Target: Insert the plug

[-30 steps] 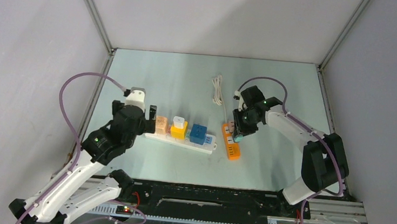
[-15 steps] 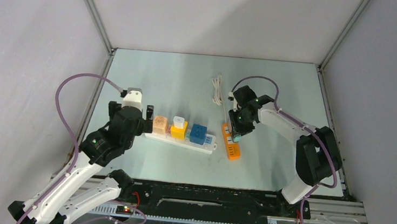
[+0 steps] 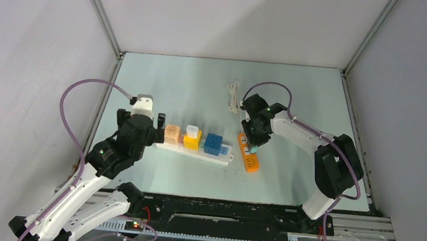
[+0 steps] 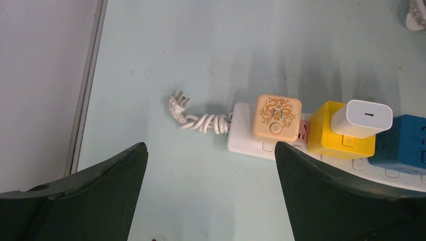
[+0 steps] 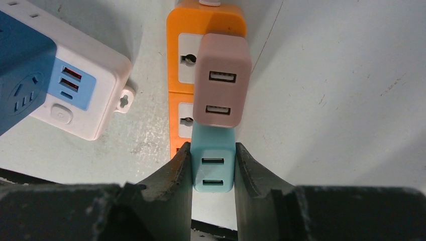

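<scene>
Pale green table (image 3: 191, 83) inside a white-walled booth, seen from above. On the right side, the right gripper (image 5: 212, 153) is pinched closed on a teal USB charger (image 5: 213, 173), holding it over an orange power strip (image 5: 211, 20). The teal charger sits just beside a pink USB charger (image 5: 222, 80) on that strip. Whether its prongs are seated cannot be told.

To the left lies a white power strip (image 4: 241, 138) carrying a peach cube adapter (image 4: 277, 118), a yellow adapter (image 4: 329, 143) with a white charger (image 4: 361, 118) on it, and a blue cube adapter (image 4: 404, 143). The strip's short twisted cord (image 4: 198, 120) trails off its left end. The left gripper (image 4: 209, 150) hovers there with its jaws spread wide, holding nothing. A coiled white cable (image 3: 235, 96) lies farther back.
</scene>
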Robot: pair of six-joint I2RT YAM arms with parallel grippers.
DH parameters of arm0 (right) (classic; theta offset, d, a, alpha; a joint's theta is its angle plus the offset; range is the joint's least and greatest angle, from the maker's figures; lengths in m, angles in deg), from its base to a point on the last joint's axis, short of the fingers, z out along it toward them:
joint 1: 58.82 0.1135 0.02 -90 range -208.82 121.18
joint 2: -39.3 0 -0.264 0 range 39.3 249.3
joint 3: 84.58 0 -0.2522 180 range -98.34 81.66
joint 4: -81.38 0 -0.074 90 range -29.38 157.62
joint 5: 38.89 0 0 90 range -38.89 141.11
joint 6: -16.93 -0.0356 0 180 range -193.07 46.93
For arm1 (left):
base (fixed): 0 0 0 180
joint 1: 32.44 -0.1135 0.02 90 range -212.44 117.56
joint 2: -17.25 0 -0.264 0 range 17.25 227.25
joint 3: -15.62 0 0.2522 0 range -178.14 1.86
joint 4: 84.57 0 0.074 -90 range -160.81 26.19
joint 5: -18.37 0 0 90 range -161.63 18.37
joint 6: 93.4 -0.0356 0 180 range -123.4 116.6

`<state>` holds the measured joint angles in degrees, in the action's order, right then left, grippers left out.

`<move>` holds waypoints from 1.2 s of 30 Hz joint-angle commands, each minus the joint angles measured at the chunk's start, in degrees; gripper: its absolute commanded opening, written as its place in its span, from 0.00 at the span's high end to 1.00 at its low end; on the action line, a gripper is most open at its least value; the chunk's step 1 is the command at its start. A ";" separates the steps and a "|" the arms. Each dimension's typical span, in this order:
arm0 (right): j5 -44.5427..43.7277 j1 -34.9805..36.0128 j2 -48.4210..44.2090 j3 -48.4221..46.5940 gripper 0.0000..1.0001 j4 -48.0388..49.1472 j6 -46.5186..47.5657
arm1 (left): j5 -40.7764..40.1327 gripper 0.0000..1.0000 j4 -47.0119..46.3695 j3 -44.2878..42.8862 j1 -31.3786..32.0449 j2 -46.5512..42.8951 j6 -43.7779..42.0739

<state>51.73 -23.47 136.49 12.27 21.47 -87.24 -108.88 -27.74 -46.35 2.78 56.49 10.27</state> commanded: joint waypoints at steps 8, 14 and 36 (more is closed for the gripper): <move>-3.69 1.20 1.20 6.02 1.00 3.63 -2.63 | -0.11 0.00 -0.96 0.58 -0.33 -0.34 0.65; -2.82 1.14 1.50 10.23 1.00 5.87 -3.34 | -0.09 0.00 -0.97 0.57 -0.33 -0.39 0.65; 5.57 -1.68 -23.43 4.48 0.00 8.91 -1.76 | 0.85 0.00 -1.57 0.97 -0.33 0.09 0.61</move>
<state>54.33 -23.32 119.88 19.55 28.59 -88.73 -108.43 -27.80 -46.35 2.78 56.51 10.27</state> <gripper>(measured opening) 0.993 0.996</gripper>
